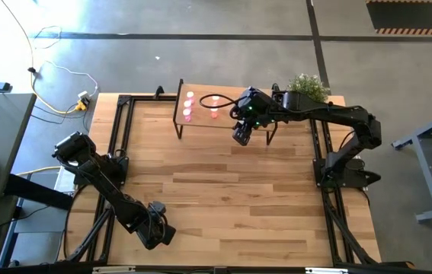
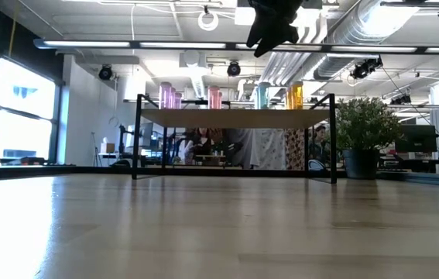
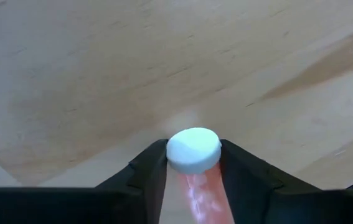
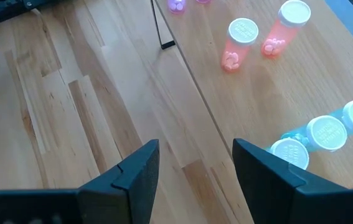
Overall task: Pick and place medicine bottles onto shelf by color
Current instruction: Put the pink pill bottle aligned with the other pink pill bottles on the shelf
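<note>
Salmon-red translucent bottle with a white cap [image 3: 193,150]: nearest item, sitting between the fingers [image 3: 148,171] of my left hand [image 1: 157,228], which look closed against its sides, low at the near edge of the surface.

Wood-plank surface [image 1: 223,190]: largest item; broad, pale boards, no loose bottle visible on it from overhead.

Small raised shelf of light wood on thin black legs [image 1: 227,116]: at the far edge. Stock already standing on it, grouped by colour: pink bottles [image 2: 169,97] at one end, two salmon bottles [image 2: 214,97], pale green bottle [image 2: 261,95], orange bottle [image 2: 295,95] toward the other.

Green potted plant [image 1: 307,86]: beside the shelf's far corner.

My right hand [image 1: 242,135]: hovering above the shelf's front edge, fingers apart, empty; two salmon-red bottles [image 4: 243,42] and pale blue-green ones [image 4: 325,134] show beneath it.

Progress, by my judgement: mostly shelved; the gripped bottle remains to carry across and set with the salmon group.
</note>
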Robot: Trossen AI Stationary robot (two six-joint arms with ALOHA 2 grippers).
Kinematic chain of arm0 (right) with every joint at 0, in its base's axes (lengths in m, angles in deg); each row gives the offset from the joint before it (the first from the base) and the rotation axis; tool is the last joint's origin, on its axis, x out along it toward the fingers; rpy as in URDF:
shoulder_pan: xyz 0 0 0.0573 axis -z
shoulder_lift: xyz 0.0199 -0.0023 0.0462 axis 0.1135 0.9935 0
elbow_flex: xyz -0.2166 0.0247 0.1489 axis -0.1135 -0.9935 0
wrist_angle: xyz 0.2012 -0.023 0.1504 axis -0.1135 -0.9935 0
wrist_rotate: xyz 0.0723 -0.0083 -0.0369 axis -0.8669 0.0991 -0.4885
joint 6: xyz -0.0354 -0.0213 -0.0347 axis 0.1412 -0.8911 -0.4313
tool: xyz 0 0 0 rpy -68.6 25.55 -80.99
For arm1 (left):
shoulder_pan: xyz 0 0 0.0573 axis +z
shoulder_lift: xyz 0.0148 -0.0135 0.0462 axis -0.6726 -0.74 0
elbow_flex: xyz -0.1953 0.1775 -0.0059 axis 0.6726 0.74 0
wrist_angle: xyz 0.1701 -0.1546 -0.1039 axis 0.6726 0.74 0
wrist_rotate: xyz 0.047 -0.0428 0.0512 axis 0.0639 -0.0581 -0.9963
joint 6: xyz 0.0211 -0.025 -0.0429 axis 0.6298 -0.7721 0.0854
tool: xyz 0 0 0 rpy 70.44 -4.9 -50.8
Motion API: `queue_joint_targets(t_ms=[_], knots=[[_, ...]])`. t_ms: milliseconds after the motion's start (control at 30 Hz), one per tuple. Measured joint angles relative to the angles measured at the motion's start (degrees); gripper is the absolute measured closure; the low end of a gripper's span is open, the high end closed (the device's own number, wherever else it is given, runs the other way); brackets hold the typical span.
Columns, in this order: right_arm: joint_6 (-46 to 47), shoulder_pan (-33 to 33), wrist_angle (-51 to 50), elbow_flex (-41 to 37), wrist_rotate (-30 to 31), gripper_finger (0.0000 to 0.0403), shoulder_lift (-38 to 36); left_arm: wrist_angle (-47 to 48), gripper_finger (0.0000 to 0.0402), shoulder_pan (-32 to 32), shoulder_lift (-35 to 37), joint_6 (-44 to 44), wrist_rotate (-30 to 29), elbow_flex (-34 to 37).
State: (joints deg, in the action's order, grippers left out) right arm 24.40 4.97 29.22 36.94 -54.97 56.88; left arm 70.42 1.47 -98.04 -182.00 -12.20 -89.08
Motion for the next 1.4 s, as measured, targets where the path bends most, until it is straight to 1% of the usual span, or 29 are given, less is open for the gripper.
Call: queue_joint_targets(t_ms=[167,433,633,767,900,1067,1133,1267,1400], knots=[[0.00,0.00,0.00,0.00,0.00,0.0208,0.00,-0.14,0.0293,0.01,-0.01,0.01,-0.13,0.02],[0.00,-0.02,-0.02,0.00,0.00,0.0208,0.00,-0.35,0.0292,0.02,0.00,1.33,-1.12,-0.37],[0.00,-0.02,-0.02,0.00,0.00,0.0208,0.00,-0.37,0.0292,1.35,2.12,3.54,-7.75,-0.48],[0.00,-0.02,-0.02,0.00,0.00,0.0208,0.00,-0.43,0.0292,3.51,4.53,6.96,-15.27,-0.52],[0.04,-0.02,-0.02,-0.01,0.01,0.0208,0.00,-0.79,0.0292,6.48,6.79,12.50,-23.61,-0.57],[0.47,-0.02,0.63,0.00,0.02,0.0208,0.00,-2.70,0.0291,10.53,8.77,21.30,-30.78,-0.58],[0.47,-0.02,0.90,-0.01,0.00,0.0208,0.00,-5.22,0.0291,12.36,9.48,25.41,-33.19,-0.59],[0.43,-0.02,0.86,-0.02,-0.30,0.0208,0.00,-9.95,0.0291,15.67,10.25,33.88,-35.69,-0.61],[-1.06,0.00,1.07,-0.02,-4.01,0.0208,0.00,-14.29,0.0291,18.79,10.99,42.13,-36.37,-0.61]])
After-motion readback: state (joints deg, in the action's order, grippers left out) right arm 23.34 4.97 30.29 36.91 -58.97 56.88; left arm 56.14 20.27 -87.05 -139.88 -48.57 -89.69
